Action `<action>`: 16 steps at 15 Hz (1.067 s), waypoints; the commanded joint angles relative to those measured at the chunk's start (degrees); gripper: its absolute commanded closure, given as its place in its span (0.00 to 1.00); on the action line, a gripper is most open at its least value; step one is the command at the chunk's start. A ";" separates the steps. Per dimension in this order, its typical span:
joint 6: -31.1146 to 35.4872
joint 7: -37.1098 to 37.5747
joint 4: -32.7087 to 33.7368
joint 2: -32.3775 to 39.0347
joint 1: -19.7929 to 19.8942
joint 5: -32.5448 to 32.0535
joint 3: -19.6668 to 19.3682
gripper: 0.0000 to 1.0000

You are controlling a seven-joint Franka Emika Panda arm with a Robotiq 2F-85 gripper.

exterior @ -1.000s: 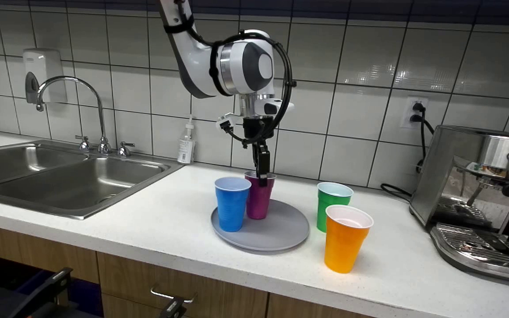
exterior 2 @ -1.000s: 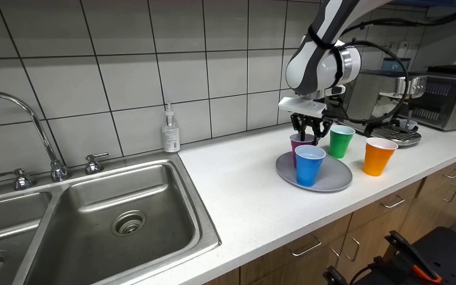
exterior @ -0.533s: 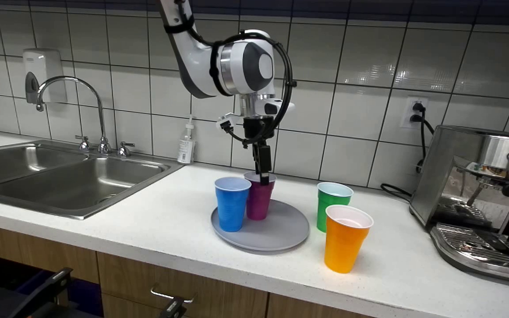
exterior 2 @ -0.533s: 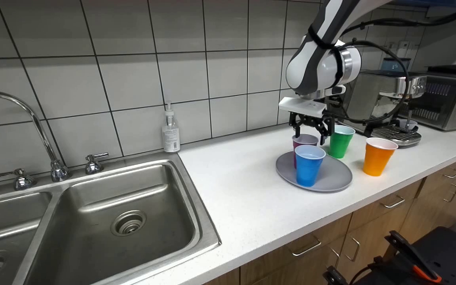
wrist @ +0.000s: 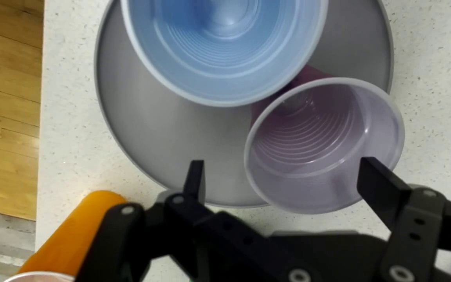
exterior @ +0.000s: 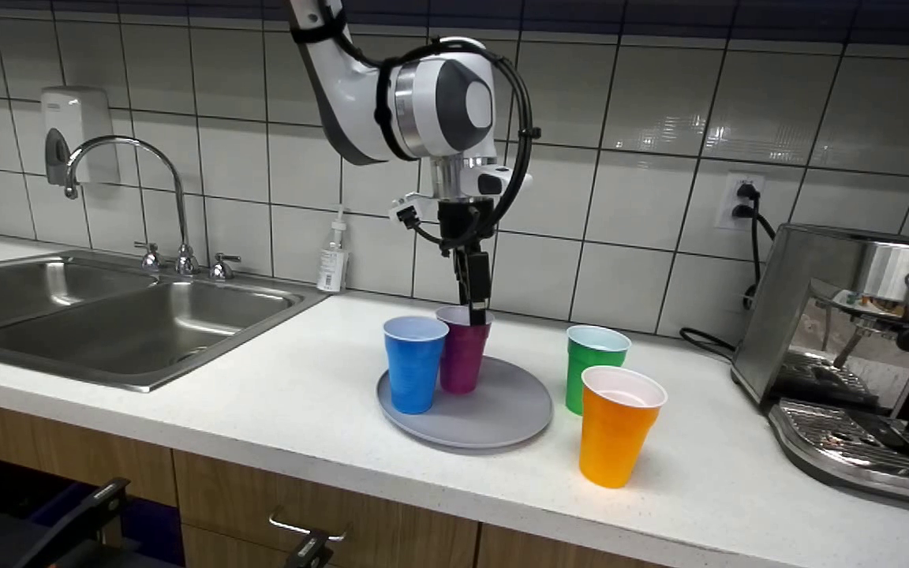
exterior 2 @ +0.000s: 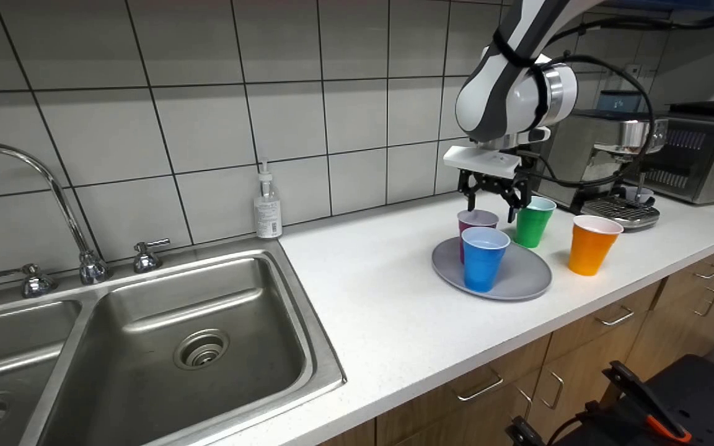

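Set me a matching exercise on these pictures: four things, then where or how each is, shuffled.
1. Blue plastic cup
2. Orange plastic cup
3. Clear pump bottle
4. Black two-fingered hand

A. Beside the stainless-steel sink
B. Standing on the round grey plate
C. Jaws apart, near the magenta plastic cup
D. Off the plate, beside the green plastic cup

Pairs: 1-B, 2-D, 3-A, 4-C

Magenta cup [exterior: 462, 363], blue cup [exterior: 415, 369], grey plate [exterior: 494, 418], black hand [exterior 2: 491, 214], speckled white counter [wrist: 69, 117]

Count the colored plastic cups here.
4: the blue cup and magenta cup on the gray plate; the green cup and orange cup on the countertop, right of the plate in both exterior views. Nested ones could be hidden.
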State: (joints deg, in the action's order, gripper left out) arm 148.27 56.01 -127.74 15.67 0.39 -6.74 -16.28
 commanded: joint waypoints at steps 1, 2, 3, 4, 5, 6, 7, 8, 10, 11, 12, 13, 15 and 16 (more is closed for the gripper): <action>0.82 -1.95 -4.26 -5.52 1.19 -1.63 -0.05 0.00; 0.78 -2.15 -4.75 -6.41 1.47 -1.76 -0.07 0.00; 0.75 -2.29 -5.17 -7.18 1.74 -1.97 -0.09 0.00; 0.77 -2.40 -5.59 -7.98 2.10 -2.14 -0.13 0.00; 0.74 -2.46 -5.95 -8.65 2.46 -2.28 -0.14 0.00; 0.78 -2.35 -6.29 -9.32 2.92 -2.60 -0.22 0.00; 0.80 -2.28 -6.63 -9.90 3.39 -2.96 -0.26 0.00; 0.75 -2.22 -6.96 -10.49 3.92 -3.44 -0.36 0.00; 0.81 -2.32 -7.52 -11.36 5.07 -4.23 -0.57 0.00; 0.87 -2.35 -7.75 -11.64 5.60 -4.42 -0.62 0.00; 0.92 -2.45 -7.91 -11.87 6.16 -4.63 -0.71 0.00; 0.96 -2.65 -8.00 -11.96 6.74 -4.78 -0.76 0.00; 1.01 -3.02 -7.86 -11.82 7.81 -4.94 -0.88 0.00; 1.01 -3.23 -7.70 -11.69 8.29 -4.88 -0.97 0.00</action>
State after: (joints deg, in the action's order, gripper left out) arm 148.43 54.35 -134.11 5.76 6.84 -10.53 -17.32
